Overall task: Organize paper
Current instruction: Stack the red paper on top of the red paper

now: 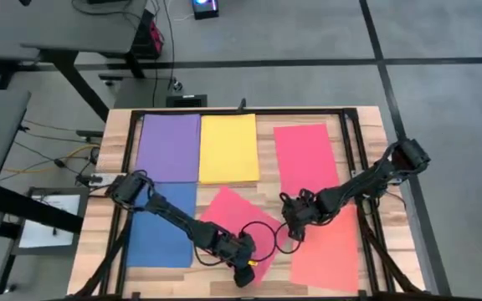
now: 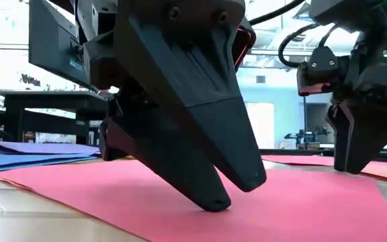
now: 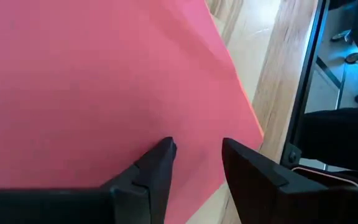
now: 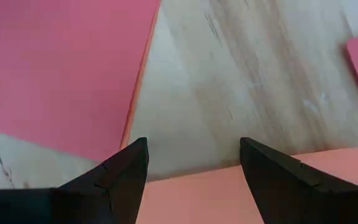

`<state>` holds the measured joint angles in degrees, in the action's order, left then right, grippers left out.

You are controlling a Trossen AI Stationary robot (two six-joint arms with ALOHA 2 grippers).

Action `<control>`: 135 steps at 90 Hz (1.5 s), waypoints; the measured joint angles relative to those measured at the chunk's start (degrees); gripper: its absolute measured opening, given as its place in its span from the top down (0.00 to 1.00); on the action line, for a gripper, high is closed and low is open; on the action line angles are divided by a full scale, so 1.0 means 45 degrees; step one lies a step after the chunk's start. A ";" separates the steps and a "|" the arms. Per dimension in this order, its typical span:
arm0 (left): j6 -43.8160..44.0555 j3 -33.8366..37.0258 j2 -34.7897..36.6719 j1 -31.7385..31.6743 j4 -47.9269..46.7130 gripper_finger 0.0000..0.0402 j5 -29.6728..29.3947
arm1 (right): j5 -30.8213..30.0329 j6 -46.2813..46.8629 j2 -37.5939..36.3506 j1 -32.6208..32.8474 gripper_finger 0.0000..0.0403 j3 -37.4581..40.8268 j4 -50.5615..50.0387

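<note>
Left tool (image 1: 246,269) sat low at the near edge of the surface (image 1: 266,142), its fingers a narrow way apart and tipped down onto the skewed red-pink sheet (image 1: 234,219), gripping nothing that we could see. Our right tool (image 1: 294,224) hovered just beside it with fingers spread wide and empty, over bare wood between that sheet and the orange-coral sheet (image 1: 329,247). We judged the job roughly half done: the purple sheet (image 1: 169,147) and yellow sheet (image 1: 228,148) lay squared side by side at the far edge, the blue sheet (image 1: 161,226) sat below the purple, and another red-pink sheet (image 1: 306,156) lay slightly tilted. The skewed sheet was flat, uncreased, and not yet aligned.
</note>
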<state>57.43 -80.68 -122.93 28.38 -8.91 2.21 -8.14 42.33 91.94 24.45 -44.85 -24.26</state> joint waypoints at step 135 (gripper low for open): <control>-0.0187 0.0015 -0.0019 0.0166 0.0164 0.69 0.0026 | 0.0691 -0.1332 0.0486 -0.0127 0.41 -0.0539 -0.0467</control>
<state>56.59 -80.62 -123.02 29.13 -8.17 2.33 -5.03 36.34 94.13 23.88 -47.28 -26.36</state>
